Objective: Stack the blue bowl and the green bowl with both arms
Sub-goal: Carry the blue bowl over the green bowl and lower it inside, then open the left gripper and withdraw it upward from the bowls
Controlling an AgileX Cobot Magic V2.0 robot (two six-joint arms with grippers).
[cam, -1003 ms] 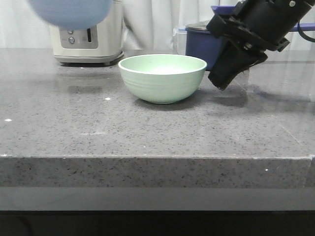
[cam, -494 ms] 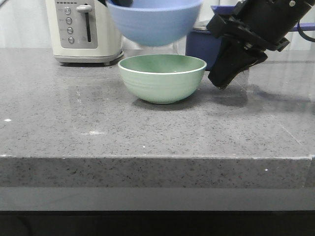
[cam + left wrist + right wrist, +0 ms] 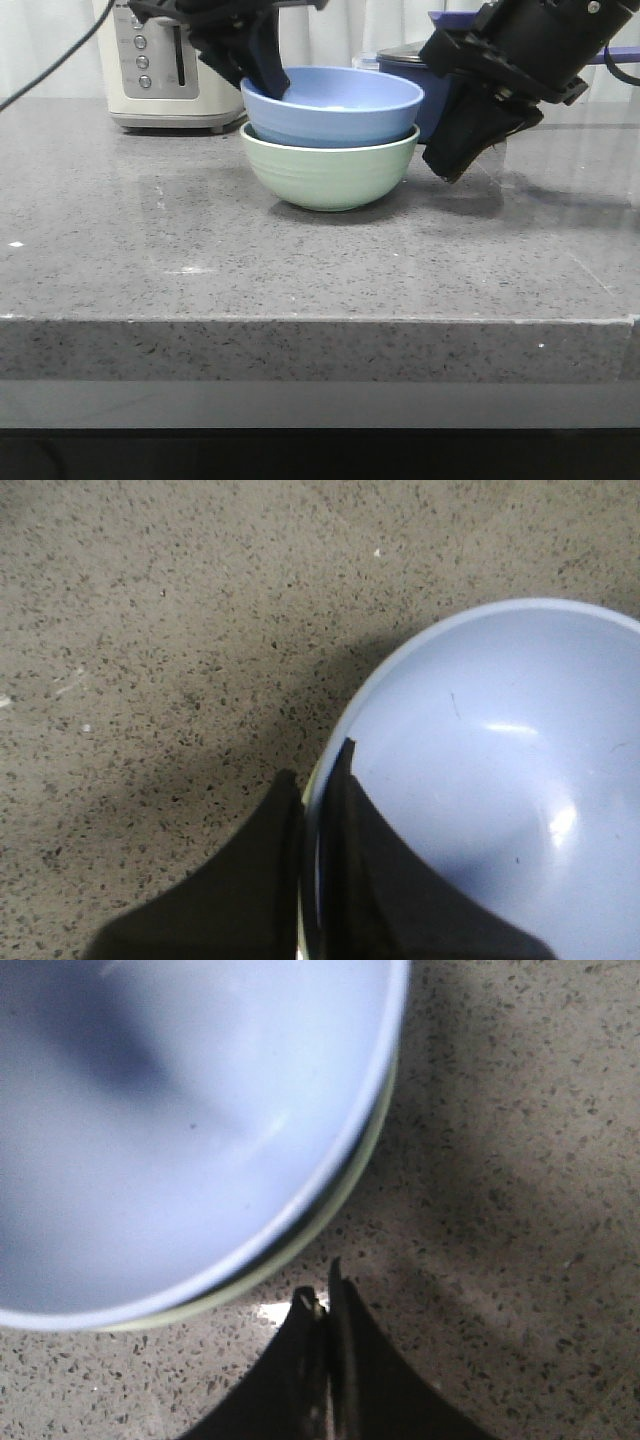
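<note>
Blue bowl nested in green bowl on tabletop, left hand pinching its rim, right hand closed empty beside: release straight, lift clear without dragging.

No readable text, label, brand or number is showing anywhere; the toaster behind the bowls is carrying a column of round buttons and small markings too blurred to make out.
</note>
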